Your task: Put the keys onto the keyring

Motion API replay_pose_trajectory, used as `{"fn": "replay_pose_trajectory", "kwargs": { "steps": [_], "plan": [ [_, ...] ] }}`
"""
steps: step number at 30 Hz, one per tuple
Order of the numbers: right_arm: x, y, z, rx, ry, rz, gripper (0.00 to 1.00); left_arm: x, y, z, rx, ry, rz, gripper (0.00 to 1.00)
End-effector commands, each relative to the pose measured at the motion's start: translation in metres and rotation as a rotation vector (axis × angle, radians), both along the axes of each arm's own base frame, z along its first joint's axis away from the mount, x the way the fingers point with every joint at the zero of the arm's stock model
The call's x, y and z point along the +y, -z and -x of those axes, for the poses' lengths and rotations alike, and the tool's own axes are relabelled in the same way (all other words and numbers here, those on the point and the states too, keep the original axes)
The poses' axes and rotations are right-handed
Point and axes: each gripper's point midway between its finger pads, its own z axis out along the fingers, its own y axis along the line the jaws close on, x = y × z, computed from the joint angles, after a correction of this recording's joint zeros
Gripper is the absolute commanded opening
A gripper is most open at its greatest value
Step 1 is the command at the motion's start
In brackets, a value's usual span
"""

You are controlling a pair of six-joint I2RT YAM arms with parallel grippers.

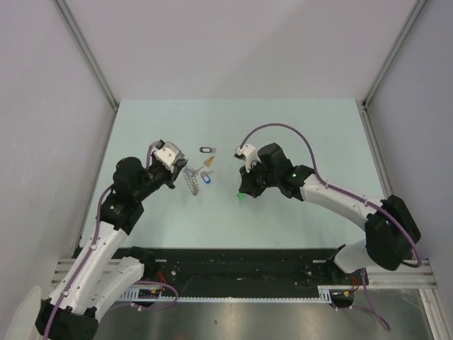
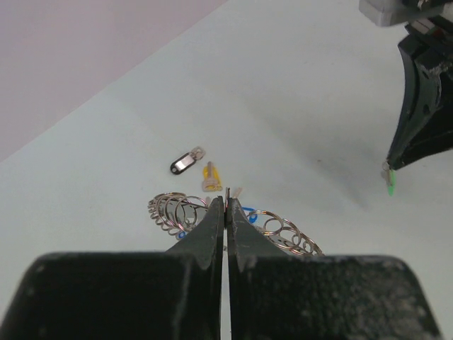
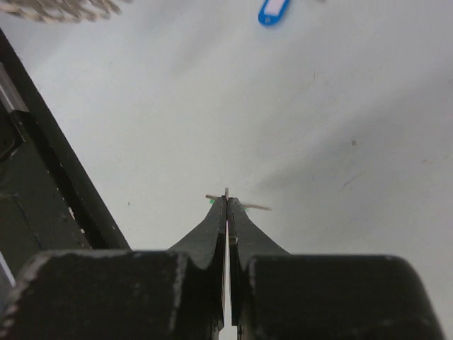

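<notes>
The keyring (image 2: 170,210) is pinched by the closed left gripper (image 2: 228,201) beside the other keys (image 2: 210,177); the green key (image 2: 390,186) is clamped in the shut right gripper (image 3: 226,203), well apart. Its eye should be carried squarely to the ring's end

Bright, even light covers the pale mint-green surface (image 1: 297,142); shadows lie soft and faint. In the wrist views the black fingers (image 2: 209,234) blur near the lens.

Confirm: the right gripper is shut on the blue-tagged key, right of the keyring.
Wrong tag colour: the right gripper is shut on the green-tagged key, right of the keyring, as the left wrist view shows. The blue-tagged key lies loose.
</notes>
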Motion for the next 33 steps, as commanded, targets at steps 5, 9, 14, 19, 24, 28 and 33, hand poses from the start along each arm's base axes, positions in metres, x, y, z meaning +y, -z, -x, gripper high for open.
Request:
{"fn": "replay_pose_trajectory", "kwargs": {
  "steps": [5,9,14,19,24,28,33],
  "plan": [
    [0.003,-0.114,0.000,-0.468,-0.079,-0.346,0.00,-0.052,-0.025,0.025,-0.065,0.361,0.030,0.00],
    [-0.006,-0.140,0.009,-0.554,-0.065,-0.431,0.00,-0.071,-0.030,0.034,-0.041,0.484,0.026,0.00],
    [-0.011,-0.159,0.017,-0.615,-0.082,-0.507,0.00,-0.094,-0.045,0.043,-0.088,0.593,-0.024,0.01],
    [-0.016,-0.182,0.029,-0.681,-0.121,-0.635,0.00,-0.112,-0.044,0.048,-0.079,0.702,-0.041,0.00],
    [-0.021,-0.184,0.035,-0.712,-0.211,-0.680,0.00,-0.124,-0.045,0.055,-0.081,0.777,-0.026,0.00],
    [-0.023,-0.189,0.039,-0.713,-0.247,-0.719,0.00,-0.128,-0.044,0.071,-0.118,0.850,-0.005,0.00],
    [-0.023,-0.190,0.044,-0.734,-0.299,-0.725,0.00,-0.129,-0.040,0.083,-0.132,0.900,0.038,0.00]
  ]
}}
